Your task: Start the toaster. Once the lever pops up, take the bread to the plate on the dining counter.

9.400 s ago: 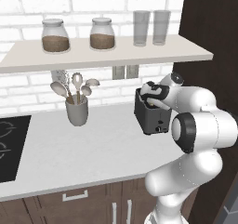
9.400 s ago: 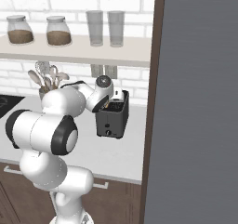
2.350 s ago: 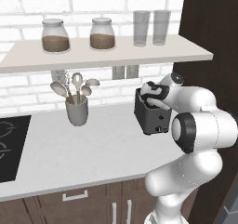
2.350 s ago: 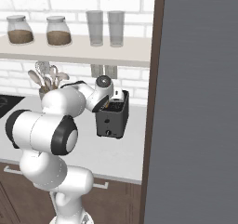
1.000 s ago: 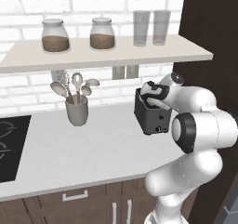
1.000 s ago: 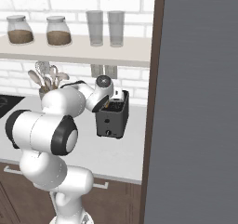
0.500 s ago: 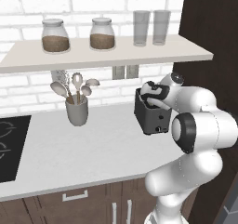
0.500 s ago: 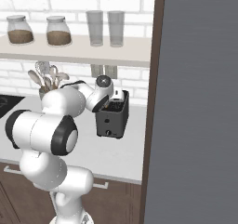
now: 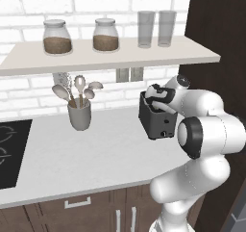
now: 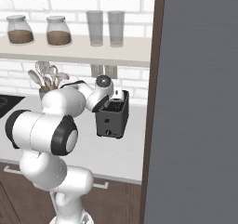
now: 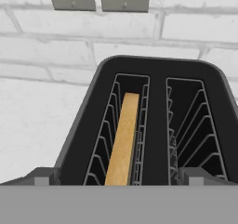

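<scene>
One slice of bread (image 11: 123,139) stands on edge in the toaster (image 11: 153,125), straight below and ahead of the claw (image 9: 154,97). It fills the slot on the hand view's left, long edge running away from the claw toward the brick wall. Claw fingers are spread wide apart, gripping nothing, poised just over the toaster top

The arm's hand hangs just above the toaster (image 9: 156,121) on the grey worktop (image 9: 96,149).
</scene>
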Motion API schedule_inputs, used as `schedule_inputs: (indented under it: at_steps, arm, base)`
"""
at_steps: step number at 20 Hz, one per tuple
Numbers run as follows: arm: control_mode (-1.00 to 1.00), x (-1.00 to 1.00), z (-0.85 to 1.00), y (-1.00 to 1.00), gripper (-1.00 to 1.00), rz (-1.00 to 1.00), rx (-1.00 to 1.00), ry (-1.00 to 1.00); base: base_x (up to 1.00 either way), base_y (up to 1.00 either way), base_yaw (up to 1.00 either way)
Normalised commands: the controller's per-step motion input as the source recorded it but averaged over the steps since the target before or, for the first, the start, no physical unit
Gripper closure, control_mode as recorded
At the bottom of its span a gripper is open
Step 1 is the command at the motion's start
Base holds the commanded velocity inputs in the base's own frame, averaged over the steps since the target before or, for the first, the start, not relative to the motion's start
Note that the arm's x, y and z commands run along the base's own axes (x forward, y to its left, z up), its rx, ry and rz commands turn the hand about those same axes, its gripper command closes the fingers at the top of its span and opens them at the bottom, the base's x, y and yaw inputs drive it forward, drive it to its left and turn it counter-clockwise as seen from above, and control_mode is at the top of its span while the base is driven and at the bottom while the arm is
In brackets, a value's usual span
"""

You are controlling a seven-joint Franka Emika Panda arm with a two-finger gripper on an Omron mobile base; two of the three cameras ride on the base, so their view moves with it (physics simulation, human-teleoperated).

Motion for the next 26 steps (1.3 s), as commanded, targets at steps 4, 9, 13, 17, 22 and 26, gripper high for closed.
schedule_inputs:
  at_steps: [4, 9, 13, 17, 22, 26]
  arm:
    - [-1.0, -0.02, 0.0, 0.0, -1.0, 0.0, 0.0, 0.0]
    - [-1.0, 0.0, 0.0, 0.0, -1.0, 0.0, 0.0, 0.0]
    - [-1.0, 0.0, 0.0, 0.0, -1.0, 0.0, -0.01, 0.0]
    - [-1.0, 0.0, 0.0, 0.0, 1.0, 0.0, -0.01, 0.01]
    - [-1.0, 0.0, 0.0, 0.0, 1.0, 0.0, 0.0, 0.0]
    - [-1.0, 0.0, 0.0, 0.0, 1.0, 0.0, 0.0, 0.0]
  base:
    - [0.0, 0.0, 0.0]
    - [0.0, 0.0, 0.0]
    - [0.0, 0.0, 0.0]
    - [0.0, 0.0, 0.0]
    - [0.0, 0.0, 0.0]
    - [0.0, 0.0, 0.0]
